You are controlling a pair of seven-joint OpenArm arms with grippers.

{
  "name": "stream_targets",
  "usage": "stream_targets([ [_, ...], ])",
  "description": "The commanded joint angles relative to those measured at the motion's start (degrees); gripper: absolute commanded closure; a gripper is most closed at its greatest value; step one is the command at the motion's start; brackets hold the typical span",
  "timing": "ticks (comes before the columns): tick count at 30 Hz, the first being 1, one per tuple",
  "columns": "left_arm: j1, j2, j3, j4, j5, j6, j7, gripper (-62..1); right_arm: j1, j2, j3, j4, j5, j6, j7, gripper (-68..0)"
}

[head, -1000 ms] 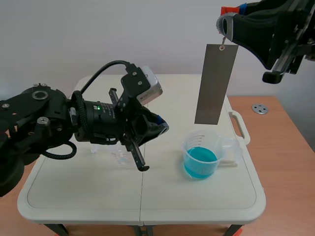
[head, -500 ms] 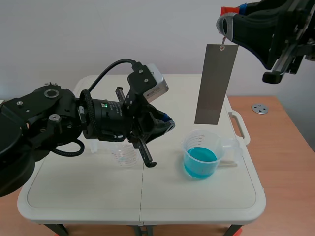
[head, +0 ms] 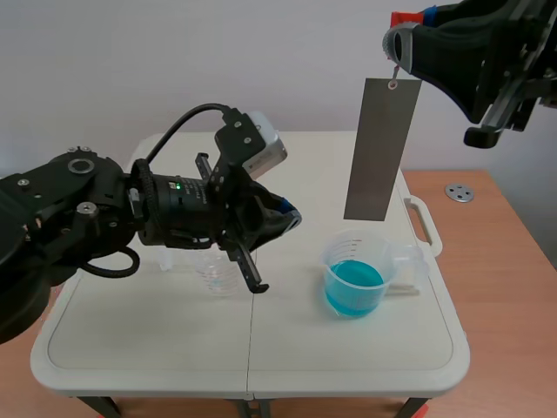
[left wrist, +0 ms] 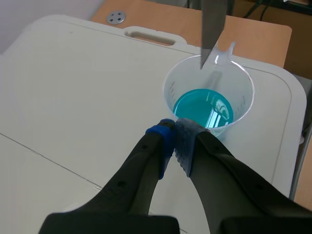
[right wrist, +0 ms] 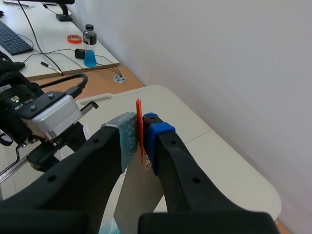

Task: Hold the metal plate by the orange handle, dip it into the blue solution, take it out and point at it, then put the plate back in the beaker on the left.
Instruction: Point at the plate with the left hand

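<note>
A long grey metal plate [head: 381,148] hangs upright above the beaker of blue solution [head: 357,280], its lower edge clear of the rim. My right gripper [head: 396,48] is high up, shut on the plate's thin orange handle [right wrist: 139,130]. My left gripper [head: 294,218] is shut on nothing; it sits left of the plate's lower end, pointing toward it without touching. In the left wrist view the closed fingertips [left wrist: 174,134] lie just short of the blue beaker [left wrist: 207,102], with the plate's lower end [left wrist: 213,29] over it. An empty clear beaker [head: 218,274] stands under the left arm.
The white folding table [head: 348,366] has a carry handle [head: 424,222] at its right edge. A wooden desk [head: 505,287] lies to the right, with a small metal disc [head: 459,192] on it. The left arm's bulk covers the table's left half.
The left arm swung slightly right toward the plate, then drew back a little to the left. The right arm and hanging plate have not moved.
</note>
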State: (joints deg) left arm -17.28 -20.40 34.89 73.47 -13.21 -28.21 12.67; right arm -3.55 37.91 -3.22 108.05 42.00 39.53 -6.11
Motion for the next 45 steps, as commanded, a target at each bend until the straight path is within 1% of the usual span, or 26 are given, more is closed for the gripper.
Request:
stream_targets([
  [1,0.2,-4.2,-0.5,2.9,-1.9,1.7,-2.0,-2.7,0.3,0.5,0.6,0.5,0.6,0.0,1.0,-1.3],
  [6,6.1,-16.0,-4.9,9.1,-6.6,5.4,-6.6,-2.7,0.3,0.5,0.6,0.2,-0.2,0.0,1.1,-1.3],
  [9,11.9,-23.8,-9.4,12.2,-9.1,7.8,-10.0,-2.7,0.3,0.5,0.6,-0.7,-0.2,0.0,1.1,-1.3],
  [12,18.7,-30.4,-14.5,13.3,-12.1,10.8,-12.2,-2.8,0.3,0.5,0.6,-1.8,-0.2,0.0,1.1,-1.3],
  [15,26.5,-35.6,-20.0,13.2,-14.5,14.2,-13.3,-2.8,0.3,0.5,0.6,-2.8,-0.2,0.0,1.2,-1.3],
  [19,37.6,-39.7,-27.1,13.1,-14.9,20.6,-13.2,-2.8,0.3,0.5,0.1,-4.1,-0.5,0.0,2.0,-1.3],
  [23,48.5,-40.4,-32.3,13.0,-14.8,27.4,-12.9,-2.7,0.3,0.5,-1.3,-5.3,-1.8,0.0,3.1,-1.3],
  [25,53.0,-40.4,-33.4,12.6,-14.6,29.0,-12.9,-2.7,0.3,0.5,-1.7,-5.9,-2.0,0.0,3.5,-1.3],
  [29,60.3,-40.1,-33.4,11.4,-14.7,29.2,-13.1,-2.7,0.3,0.5,-2.3,-7.3,-2.8,0.0,4.4,-1.3],
  [33,65.2,-38.2,-33.4,9.7,-14.7,29.2,-13.1,-2.8,0.3,0.1,-3.1,-8.6,-3.2,0.0,5.2,-1.3],
  [39,69.9,-34.6,-33.4,6.9,-14.6,28.7,-13.2,-2.7,0.3,-2.3,-4.2,-11.2,-7.5,0.0,6.3,-1.3],
  [42,71.7,-33.1,-33.0,6.1,-14.6,28.3,-13.1,-2.7,0.3,-2.6,-5.1,-12.5,-8.8,0.0,7.5,-1.3],
  [45,72.8,-31.7,-32.0,5.6,-14.6,27.0,-13.0,-2.7,0.4,-3.3,-5.5,-13.6,-10.1,0.0,8.7,-1.3],
])
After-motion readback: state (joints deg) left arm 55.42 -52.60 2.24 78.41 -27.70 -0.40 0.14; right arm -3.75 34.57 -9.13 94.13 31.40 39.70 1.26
